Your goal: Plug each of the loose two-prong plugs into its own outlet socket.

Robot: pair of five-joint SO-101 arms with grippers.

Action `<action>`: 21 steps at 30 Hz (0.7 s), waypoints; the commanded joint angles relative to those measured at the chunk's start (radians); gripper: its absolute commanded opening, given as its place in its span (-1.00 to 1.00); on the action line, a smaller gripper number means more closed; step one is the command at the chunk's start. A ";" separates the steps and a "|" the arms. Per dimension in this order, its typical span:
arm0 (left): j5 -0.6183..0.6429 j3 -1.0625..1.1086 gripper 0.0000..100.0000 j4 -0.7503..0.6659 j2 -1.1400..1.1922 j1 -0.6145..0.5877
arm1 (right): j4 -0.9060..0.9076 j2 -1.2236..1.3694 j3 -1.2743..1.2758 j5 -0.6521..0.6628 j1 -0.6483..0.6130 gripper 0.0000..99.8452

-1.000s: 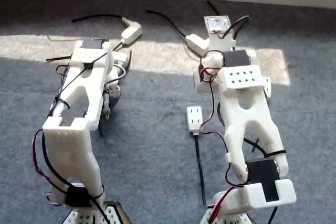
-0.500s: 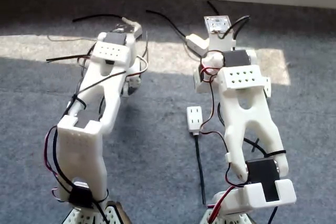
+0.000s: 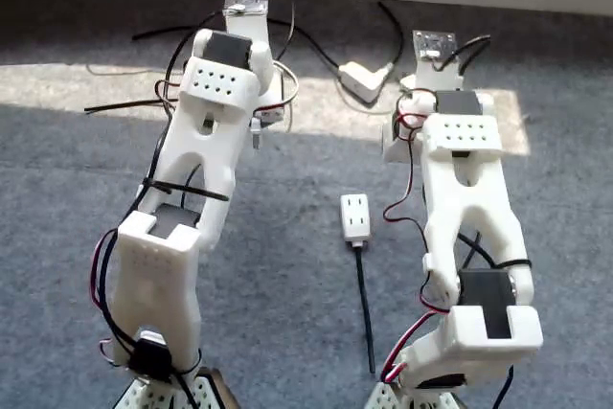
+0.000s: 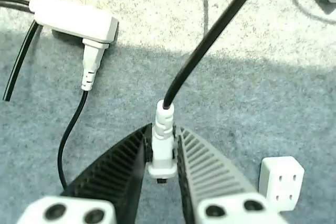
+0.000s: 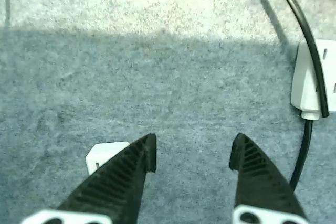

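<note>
at the 11 o'clock end of the carpeted surface (image 3: 287, 265), the left pincer (image 4: 161, 132) is clamped on a white two-prong plug (image 4: 161, 156), whose black cord (image 4: 210, 40) runs away past the tips. we judge the step in hand to be carrying this plug to a socket. a cube socket (image 4: 282, 178) sits near it on the carpet, and the next move calls for turning the prongs toward its slots and lining them up before pushing. the right pincer (image 5: 194, 142) hangs with its fingers apart, holding nothing, and a flat socket block (image 5: 310, 77) lies near it. a socket strip (image 3: 355, 215) lies at 9 o'clock of the right arm. since a second ago the left arm has stretched toward 12 o'clock, and the right arm has shifted toward 3 o'clock.
</note>
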 commanded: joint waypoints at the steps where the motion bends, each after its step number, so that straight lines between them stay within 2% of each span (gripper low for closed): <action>1: 0.021 -0.070 -0.99 0.133 -0.147 0.008 | -0.021 0.022 -0.050 0.005 0.012 -0.54; 7: 0.028 0.160 -0.99 0.133 -0.456 0.031 | -0.025 0.045 -0.054 0.005 0.012 -0.54; 10: 0.163 0.285 -0.99 0.130 -0.668 0.010 | -0.025 0.045 -0.053 0.005 0.001 -0.54; 12: 0.206 0.395 -0.99 0.063 -0.797 -0.002 | -0.025 0.047 -0.050 0.005 -0.016 -0.54; 14: 0.210 0.570 -0.99 -0.072 -0.917 -0.004 | -0.021 0.047 -0.047 0.005 -0.036 -0.54; 17: 0.215 0.901 -0.99 -0.347 -1.058 0.001 | -0.007 0.045 -0.047 0.005 -0.056 -0.54; 21: 0.376 1.333 -0.99 -0.798 -1.219 -0.004 | 0.019 0.041 -0.053 0.003 -0.067 -0.56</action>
